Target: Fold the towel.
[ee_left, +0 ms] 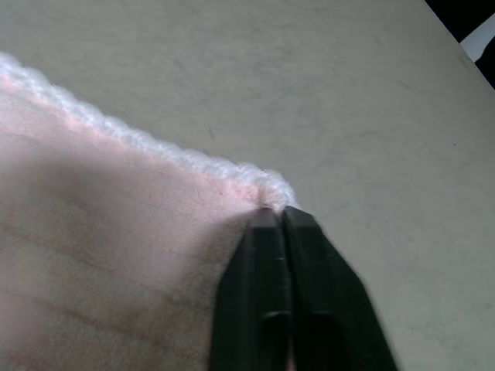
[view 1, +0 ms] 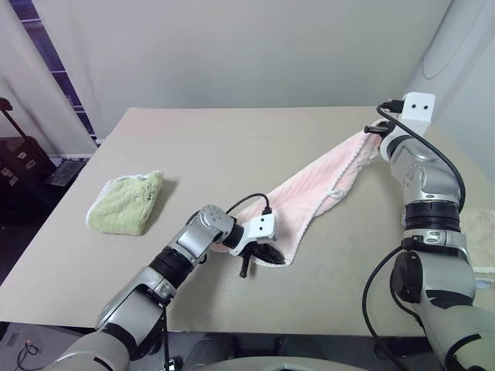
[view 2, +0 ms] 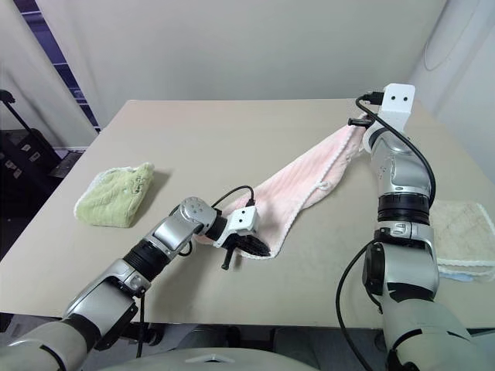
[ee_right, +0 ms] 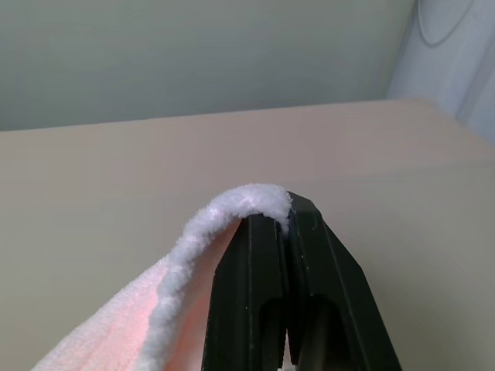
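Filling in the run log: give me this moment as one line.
stage: both corners pinched | left tool: shut on towel near corner | right tool: shut on far corner, lifted | green towel: aside on table

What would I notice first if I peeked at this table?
A pink towel stretched slantwise across the table, pinched at both ends: the right gripper holds one corner up high and the left gripper clamps the near corner low. A folded green towel sits off to the left.
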